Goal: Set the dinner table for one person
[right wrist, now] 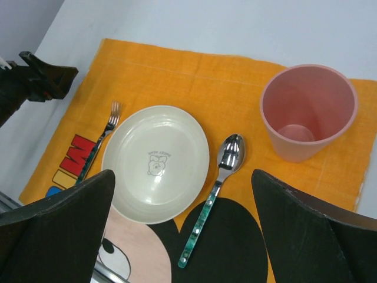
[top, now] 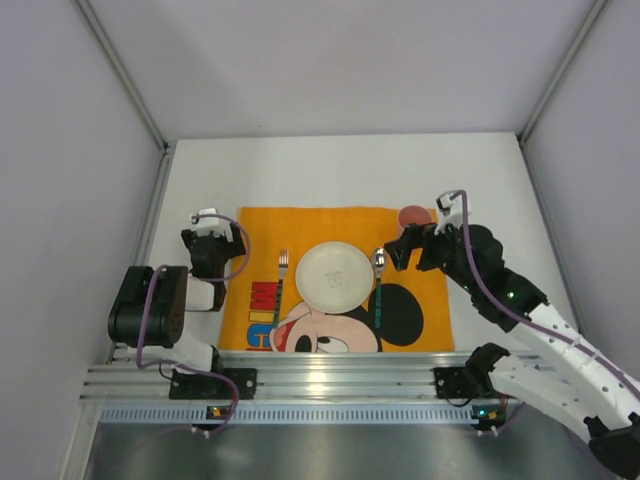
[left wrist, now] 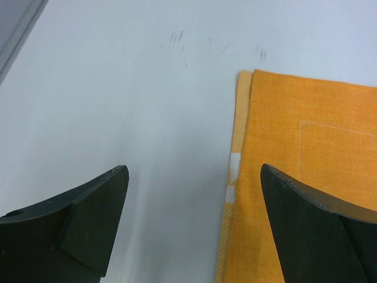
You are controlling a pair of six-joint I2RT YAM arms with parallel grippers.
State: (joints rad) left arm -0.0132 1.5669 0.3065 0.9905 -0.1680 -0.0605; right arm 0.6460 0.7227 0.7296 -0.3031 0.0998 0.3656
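Dinner table (top: 330, 170) lies beneath 2 pairs of parted jaws.

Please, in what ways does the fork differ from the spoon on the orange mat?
Seen from the top camera, the fork lies left of the plate and the spoon lies right of it. The fork ends in thin prongs, the spoon in a rounded shiny bowl. The fork's handle lies by the printed letters, the spoon's on the black patch. Both have green patterned handles and lie flat on the mat.
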